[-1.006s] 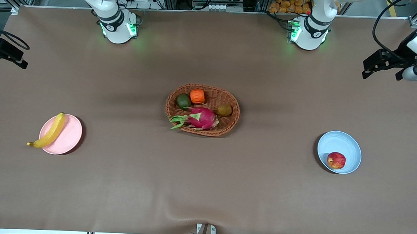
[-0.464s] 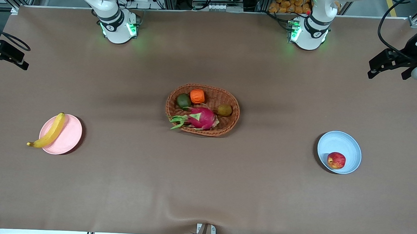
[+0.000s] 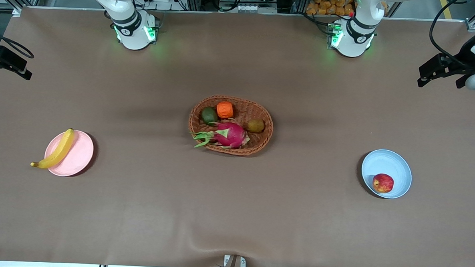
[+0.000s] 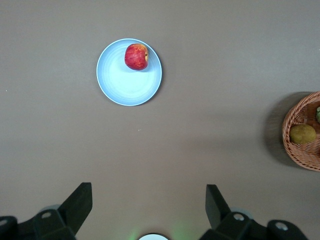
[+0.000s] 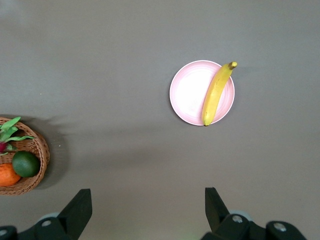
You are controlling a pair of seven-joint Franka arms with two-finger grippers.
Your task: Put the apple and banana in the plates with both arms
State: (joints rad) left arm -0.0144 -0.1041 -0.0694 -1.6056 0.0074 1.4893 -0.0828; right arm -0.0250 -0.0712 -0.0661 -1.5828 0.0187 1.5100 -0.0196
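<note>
Fruit already sits where the task wants it, so the job looks finished and both arms appear to be parked; I judge that no further move is called for beyond holding clear of the table.

Largest thing in view is the wide brown cloth-covered table, with a slight wrinkle at its near edge. Along its top edge runs a metal frame with cables and stacked equipment. At mid-table stands the oval brown wicker basket, holding a pink dragon fruit, a green fruit, an orange ridged fruit and a brown kiwi-like fruit.

Toward the right arm's end lies the pale pink round plate, with the long curved yellow banana resting across it, its tip overhanging the rim. Toward the left arm's end lies the light blue round plate, and the small red apple sits inside it against the near rim.

High over the table's left-arm end hangs the left gripper, jaws spread wide and empty. Over the other end hangs the right gripper, likewise wide and empty.
</note>
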